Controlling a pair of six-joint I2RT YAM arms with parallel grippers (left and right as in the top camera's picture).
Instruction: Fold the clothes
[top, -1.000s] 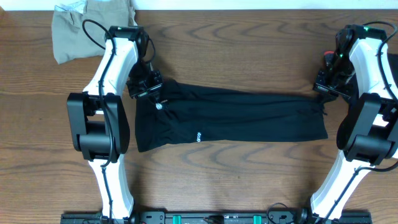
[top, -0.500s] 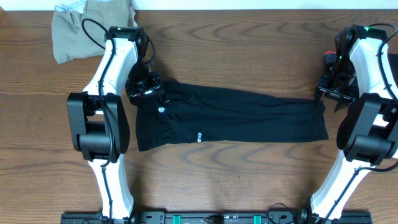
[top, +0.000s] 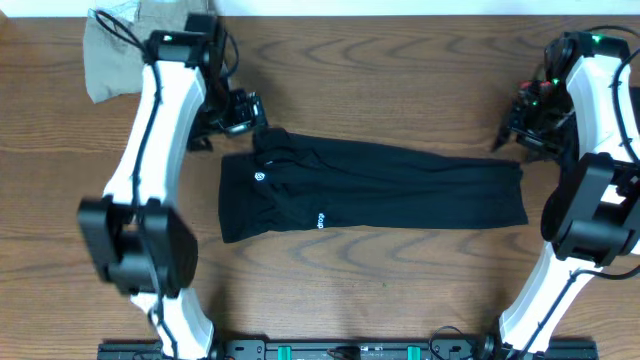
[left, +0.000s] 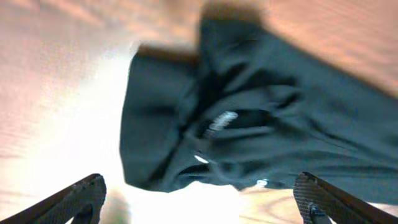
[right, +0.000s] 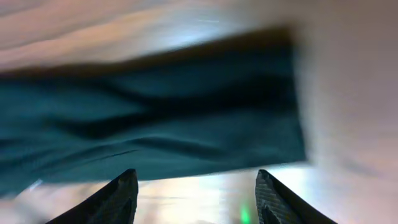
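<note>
1. Now then, the black garment (top: 400, 190) lies flat as a long band across the middle of the table (top: 400, 80), with its round white logo (top: 259, 178) at the 9 o'clock end.
2. Left gripper (left: 199, 182) hangs over the band's 10 o'clock corner, fingers spread wide with nothing between them. My guess is it's placed there to work that end.
3. Right gripper (right: 196, 175) sits just off the 2 o'clock corner, jaws apart and empty too. The pair bracket the far edge, which looks like the stance for laying the cloth out before a fold.
4. Cloth around the logo is rumpled, with a small lump at the top corner, so that looks like the untidier end.
5. Khaki garment (top: 108, 60) sits at the table's 11 o'clock corner, away from the work. The left arm (top: 160, 130) crosses it and the frame cuts off its top, so its shape is anyone's guess.
6. Both wrist views are smeared, and creases and print are hard to read there.
7. A red speck (top: 529, 98) shows by the right arm (top: 600, 110). Light or cloth, I can't tell.
</note>
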